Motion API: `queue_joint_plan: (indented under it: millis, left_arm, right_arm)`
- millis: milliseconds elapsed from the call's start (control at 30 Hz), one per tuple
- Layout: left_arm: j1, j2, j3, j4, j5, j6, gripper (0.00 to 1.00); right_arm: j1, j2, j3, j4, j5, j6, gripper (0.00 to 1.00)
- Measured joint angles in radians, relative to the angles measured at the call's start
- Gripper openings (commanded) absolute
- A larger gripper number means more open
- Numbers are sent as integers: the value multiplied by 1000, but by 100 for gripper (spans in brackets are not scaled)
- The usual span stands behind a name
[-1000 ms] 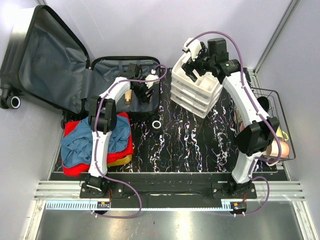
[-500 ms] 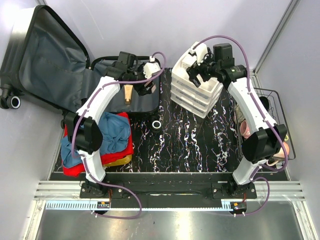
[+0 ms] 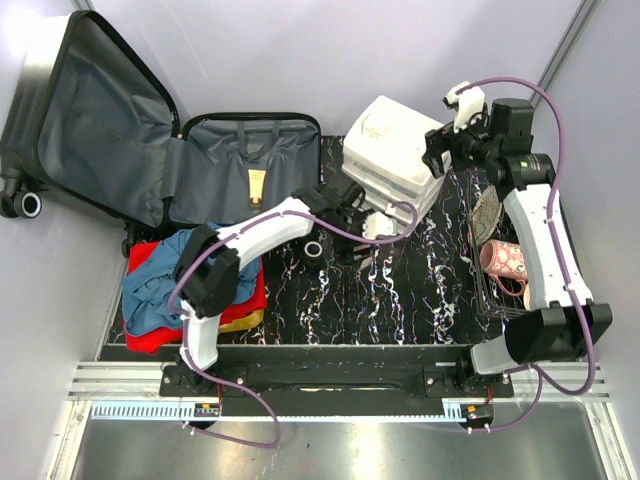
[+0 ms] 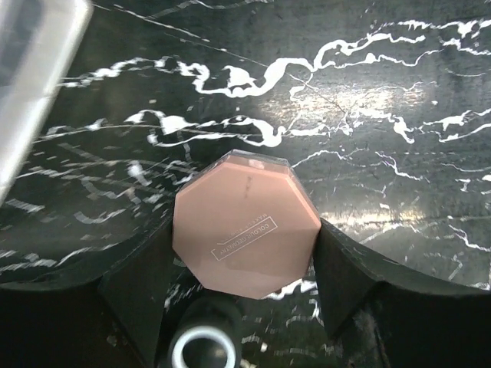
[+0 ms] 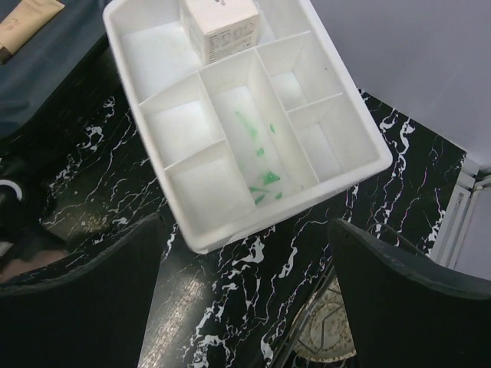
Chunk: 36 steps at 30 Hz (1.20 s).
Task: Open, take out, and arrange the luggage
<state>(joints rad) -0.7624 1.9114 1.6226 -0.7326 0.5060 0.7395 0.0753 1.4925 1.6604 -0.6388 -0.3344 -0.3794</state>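
My left gripper [image 4: 244,257] pinches a pink octagonal case [image 4: 245,211] whose small white print I cannot read, while my right gripper [image 5: 245,268] hangs spread over the white organizer [image 5: 188,126].

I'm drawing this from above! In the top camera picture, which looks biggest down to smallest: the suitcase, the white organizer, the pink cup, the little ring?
1. luggage, lying open, by far the largest
2. white organizer
3. pink cup
4. small ring, clearly the smallest
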Motion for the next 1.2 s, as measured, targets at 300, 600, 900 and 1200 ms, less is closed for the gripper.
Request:
queue_joint_plan:
  millis: [300, 600, 900, 1200]
  left_arm:
    - [-65, 214, 0, 57, -74, -18, 97]
    - [-64, 115, -29, 79, -88, -35, 99]
    - [126, -298, -66, 57, 69, -83, 99]
    - [359, -371, -53, 40, 157, -243, 99]
  right_arm:
    - [0, -195, -153, -47, -19, -29, 99]
    - [0, -224, -276, -127, -104, -108, 96]
    - [146, -227, -433, -161, -205, -277, 96]
    - [283, -129, -595, -24, -344, -494, 97]
